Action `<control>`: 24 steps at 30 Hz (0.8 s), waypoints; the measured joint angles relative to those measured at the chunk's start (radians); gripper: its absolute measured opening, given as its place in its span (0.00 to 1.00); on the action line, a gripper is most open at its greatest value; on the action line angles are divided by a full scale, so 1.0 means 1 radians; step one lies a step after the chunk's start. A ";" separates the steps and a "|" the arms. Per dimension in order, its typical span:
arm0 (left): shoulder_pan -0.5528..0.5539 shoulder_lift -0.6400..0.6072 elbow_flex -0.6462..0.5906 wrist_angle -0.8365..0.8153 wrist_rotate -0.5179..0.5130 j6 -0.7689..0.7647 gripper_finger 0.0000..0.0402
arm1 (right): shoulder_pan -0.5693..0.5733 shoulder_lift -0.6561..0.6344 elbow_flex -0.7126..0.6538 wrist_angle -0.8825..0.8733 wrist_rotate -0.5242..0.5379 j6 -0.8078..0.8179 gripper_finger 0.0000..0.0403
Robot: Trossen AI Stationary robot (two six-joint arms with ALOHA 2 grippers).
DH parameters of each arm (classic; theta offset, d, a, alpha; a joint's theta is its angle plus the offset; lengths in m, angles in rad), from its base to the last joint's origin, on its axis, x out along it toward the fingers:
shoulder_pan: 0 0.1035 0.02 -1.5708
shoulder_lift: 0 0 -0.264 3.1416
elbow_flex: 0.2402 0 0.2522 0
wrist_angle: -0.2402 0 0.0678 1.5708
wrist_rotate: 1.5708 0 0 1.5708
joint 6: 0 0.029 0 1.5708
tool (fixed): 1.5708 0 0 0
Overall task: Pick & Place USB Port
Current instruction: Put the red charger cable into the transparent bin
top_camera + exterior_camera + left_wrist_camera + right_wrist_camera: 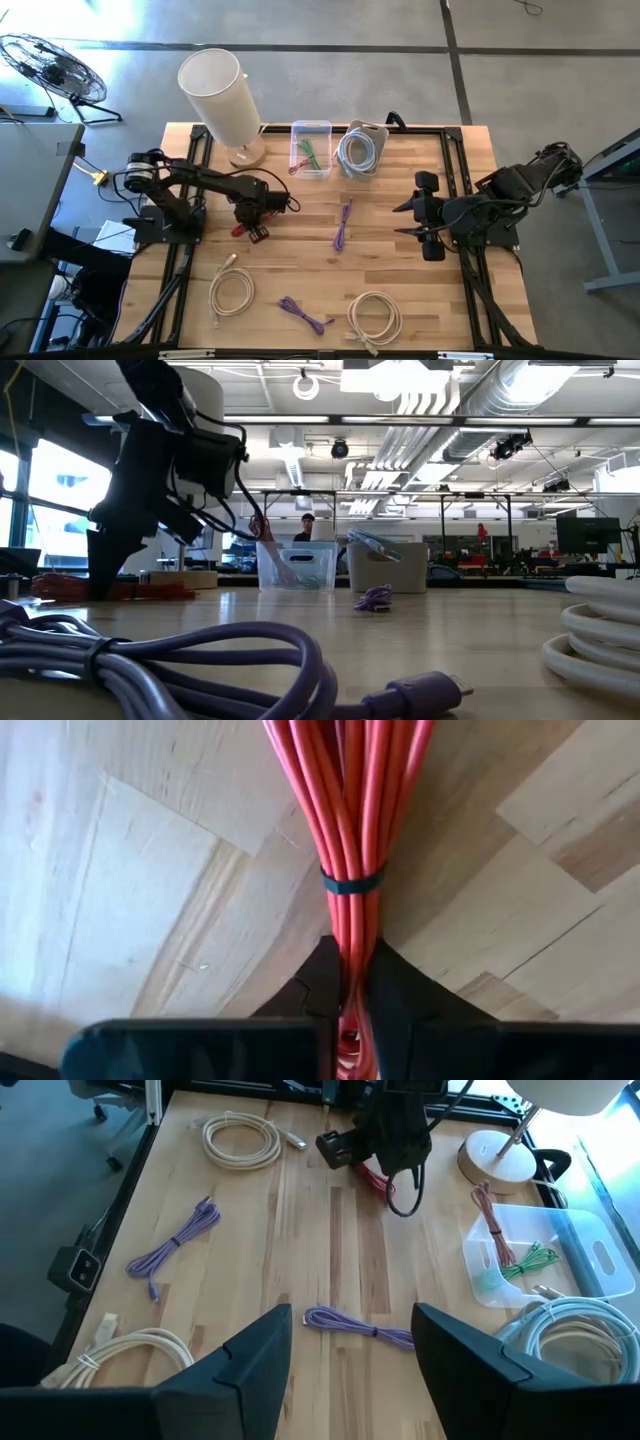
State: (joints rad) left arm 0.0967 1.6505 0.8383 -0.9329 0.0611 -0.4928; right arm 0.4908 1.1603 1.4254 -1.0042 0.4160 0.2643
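Observation:
A red cable bundle point(350, 820), bound by a black tie, lies on the wooden table in front of the left arm point(238, 230). My left gripper point(350, 1010) stands over it, pointing down point(252, 225), and is shut on it. In the low view the bundle point(110, 590) lies flat beside the dark arm. My right gripper point(350, 1350) is open and hovers over the table's right half point(428, 215), touching nothing. A purple cable point(360, 1328) lies on the table beyond its fingers. My left gripper pinches the red bundle between its two fingers point(400, 995), on the stretch just behind the black tie point(350, 882). It comes from above, slanting down. The bundle's strands run out from between the fingers and lie along the table.
At the far edge stand a clear bin point(311, 148) with green and red cables, a pale bin point(360, 150) with a white cable, and a lamp point(225, 100). Purple bundles point(343, 222) point(303, 315) and white coils point(232, 292) point(373, 318) lie on the table.

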 joint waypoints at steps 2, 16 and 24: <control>0.000 0.001 0.000 0.000 0.010 -0.001 0.07 | 0.000 0.000 0.000 0.000 0.000 -0.001 0.49; -0.089 -0.088 0.170 -0.018 -0.114 -0.065 0.04 | 0.000 0.000 0.000 -0.002 0.004 -0.038 0.49; -0.103 -0.172 0.425 0.068 -0.266 -0.054 0.03 | 0.000 0.000 0.000 -0.005 0.000 -0.021 0.49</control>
State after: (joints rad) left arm -0.0066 1.4783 1.2636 -0.8653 -0.2049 -0.5472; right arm 0.4910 1.1603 1.4254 -1.0096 0.4164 0.2436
